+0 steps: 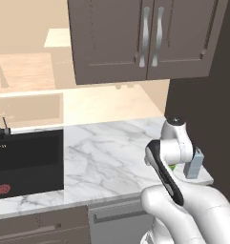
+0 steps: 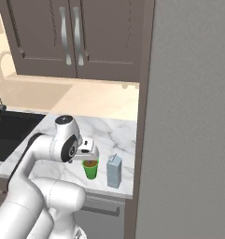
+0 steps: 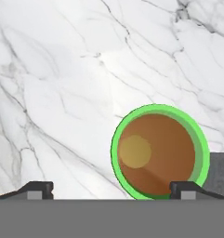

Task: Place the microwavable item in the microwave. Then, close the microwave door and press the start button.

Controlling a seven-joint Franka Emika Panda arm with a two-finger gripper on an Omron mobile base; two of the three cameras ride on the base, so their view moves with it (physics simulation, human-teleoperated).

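The microwavable item, a small bright green cup (image 2: 90, 169) of brown liquid, stands upright near the front right corner of the marble counter (image 2: 111, 135). My gripper (image 2: 87, 157) hangs just above it, pointing down. In the hand view the cup (image 3: 157, 151) lies right of centre, its rim close to the right fingertip (image 3: 185, 188). The gripper (image 3: 112, 190) is open with nothing between the fingers. A sliver of the green cup (image 1: 172, 167) peeks out behind my arm in the left base view. The microwave is out of view.
A grey rectangular carton (image 2: 114, 171) stands right beside the cup, also seen as the carton (image 1: 195, 164) past my wrist. A dark sink (image 1: 26, 162) sits to the left. Wall cabinets (image 1: 145, 38) hang overhead. A tall grey panel (image 2: 188, 116) bounds the counter on the right.
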